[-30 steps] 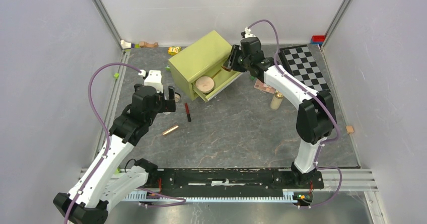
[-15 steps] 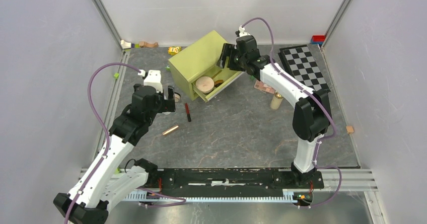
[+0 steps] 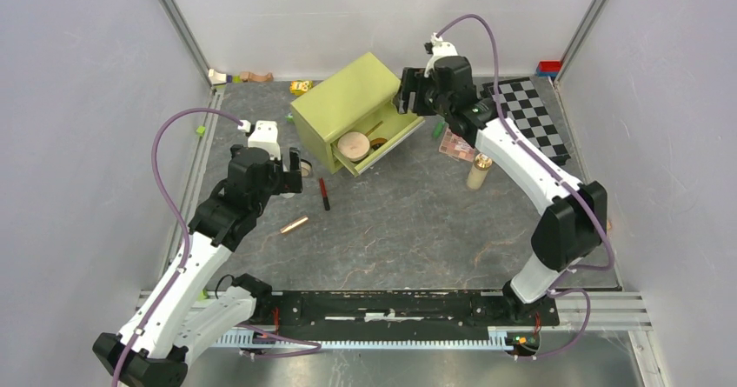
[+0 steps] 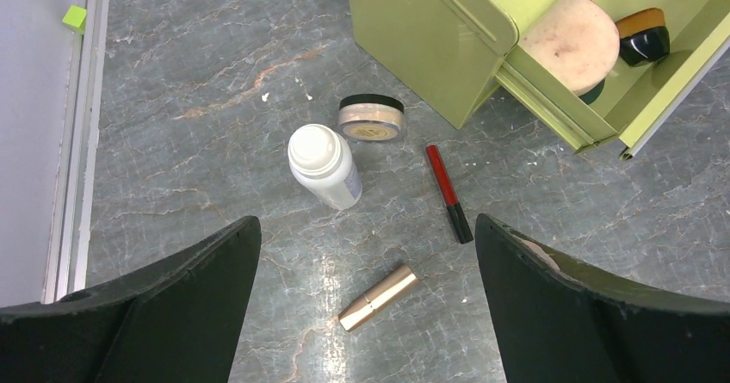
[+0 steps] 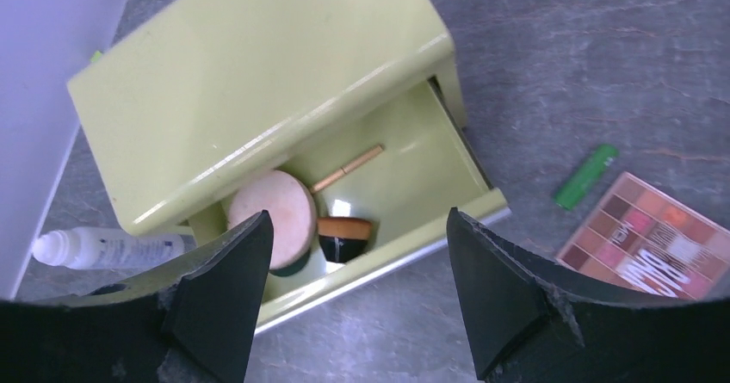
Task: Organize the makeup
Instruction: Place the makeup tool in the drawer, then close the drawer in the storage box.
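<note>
Its jaws spread and empty, the right gripper (image 5: 357,254) hovers over the open green drawer (image 5: 482,202), where a tan compact (image 5: 275,202) lies; the green stick (image 5: 585,176) and eyeshadow palette (image 5: 658,245), just right of the drawer, likely call for a low, square approach.

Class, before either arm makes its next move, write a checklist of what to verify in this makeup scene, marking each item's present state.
1. Open drawer: ok.
2. Empty right gripper, jaws apart, above drawer: ok.
3. Empty left gripper, jaws apart: ok.
4. Bare floor left in drawer: ok.
5. Stowed palette, green stick: not ok, both on table.
6. Stowed bottle, compact, pencil, tube: not ok, on table under left gripper.
</note>
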Action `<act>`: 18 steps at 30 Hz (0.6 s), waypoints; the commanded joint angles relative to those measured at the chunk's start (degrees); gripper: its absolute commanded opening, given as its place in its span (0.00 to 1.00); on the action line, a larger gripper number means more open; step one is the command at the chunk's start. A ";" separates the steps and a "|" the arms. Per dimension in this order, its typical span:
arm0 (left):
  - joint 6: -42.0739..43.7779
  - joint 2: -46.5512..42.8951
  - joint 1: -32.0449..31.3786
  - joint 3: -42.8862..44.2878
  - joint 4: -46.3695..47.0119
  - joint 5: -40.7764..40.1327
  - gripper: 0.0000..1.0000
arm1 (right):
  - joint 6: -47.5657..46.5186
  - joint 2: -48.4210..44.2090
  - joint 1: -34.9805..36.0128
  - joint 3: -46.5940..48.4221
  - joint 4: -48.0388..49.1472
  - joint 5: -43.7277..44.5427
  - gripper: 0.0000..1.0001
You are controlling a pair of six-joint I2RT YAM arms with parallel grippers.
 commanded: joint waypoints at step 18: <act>-1.22 -0.45 0.37 0.58 1.64 -1.82 1.00 | -6.58 -11.36 -6.65 -17.80 -1.53 -10.53 0.71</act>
